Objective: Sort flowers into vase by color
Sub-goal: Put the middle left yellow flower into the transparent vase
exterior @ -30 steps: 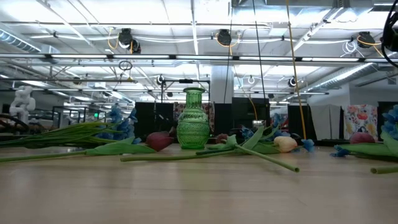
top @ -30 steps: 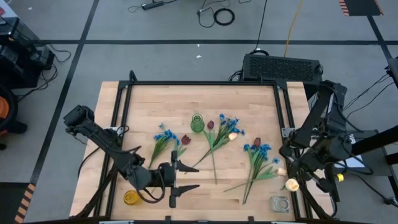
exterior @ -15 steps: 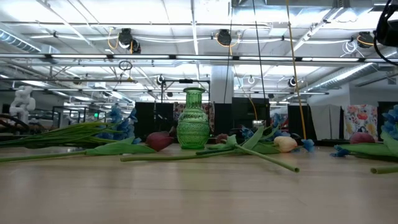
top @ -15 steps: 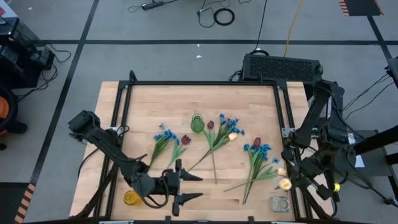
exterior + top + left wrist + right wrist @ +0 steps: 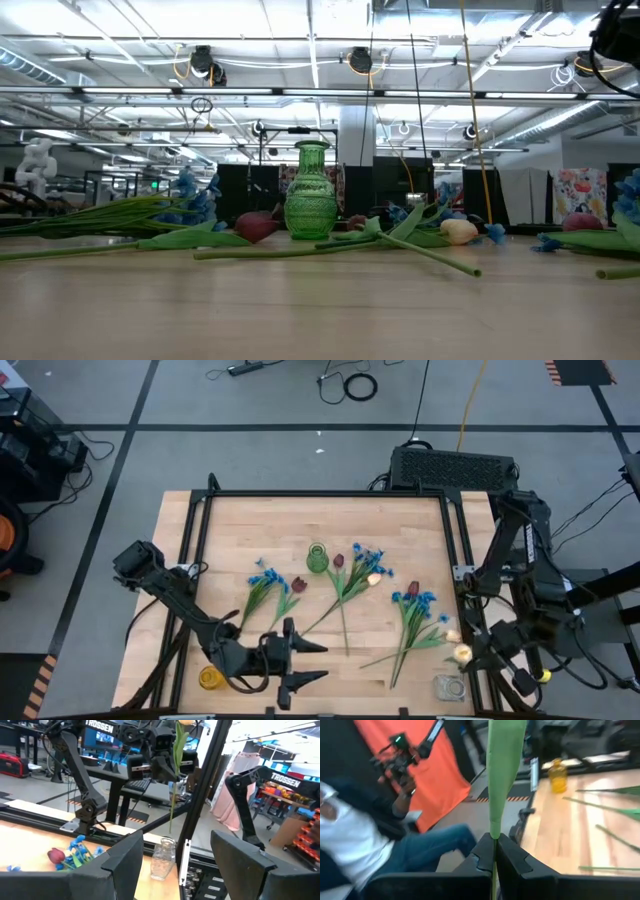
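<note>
My right gripper point(image 5: 165, 767) is shut on a cream-yellow tulip point(image 5: 462, 654) above the table's near right corner. Its stem point(image 5: 171, 805) hangs down, with the free end just over a clear glass vase point(image 5: 162, 858). My left gripper point(image 5: 305, 662) waits open near the near edge, beside a yellow vase point(image 5: 210, 678). A green vase point(image 5: 317, 558) stands mid-table. Blue blossoms, dark red tulips and two other cream tulips point(image 5: 374, 579) lie flat in three loose bunches on the wood. My right gripper pinches the cream tulip's thin green stem point(image 5: 493, 851) between its two shut fingers, close under a long leaf point(image 5: 504, 765). The flower is lifted clear and stands nearly upright, blossom point(image 5: 185, 722) above the fingers and the bare stem hanging below them.
A black frame rail point(image 5: 468, 575) runs along the table's right side, next to the clear vase. Flower bunches point(image 5: 415, 622) lie between the arms. A person in a white top and jeans point(image 5: 380, 845) sits beyond the table's edge. The tabletop point(image 5: 300, 310) is bare along the far side.
My right gripper has carried the cream tulip toward the table's near edge, closer to the clear vase, still shut on the stem. My left gripper has shifted slightly toward the near edge and stayed open.
</note>
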Action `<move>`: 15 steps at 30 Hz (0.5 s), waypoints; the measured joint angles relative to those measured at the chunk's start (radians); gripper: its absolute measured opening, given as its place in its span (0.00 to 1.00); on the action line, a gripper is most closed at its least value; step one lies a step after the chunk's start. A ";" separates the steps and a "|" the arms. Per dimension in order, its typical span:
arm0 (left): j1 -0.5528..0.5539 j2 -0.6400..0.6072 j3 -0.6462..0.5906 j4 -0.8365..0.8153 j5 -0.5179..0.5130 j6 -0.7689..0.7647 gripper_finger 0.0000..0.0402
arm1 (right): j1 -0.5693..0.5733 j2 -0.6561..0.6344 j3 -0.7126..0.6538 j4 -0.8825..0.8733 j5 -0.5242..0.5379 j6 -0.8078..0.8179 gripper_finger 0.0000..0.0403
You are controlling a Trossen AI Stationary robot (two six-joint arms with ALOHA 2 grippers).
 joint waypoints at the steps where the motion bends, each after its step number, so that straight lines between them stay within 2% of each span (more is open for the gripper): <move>1: 0.000 0.000 0.000 0.000 -0.001 0.000 0.60 | 0.008 0.003 0.000 0.000 0.033 0.011 0.00; 4: 0.000 0.000 0.000 -0.011 -0.002 0.000 0.60 | 0.023 0.022 0.000 0.000 0.089 0.029 0.00; 15: 0.000 0.000 0.000 -0.016 -0.003 0.027 0.60 | 0.045 0.115 0.000 -0.004 0.117 0.099 0.00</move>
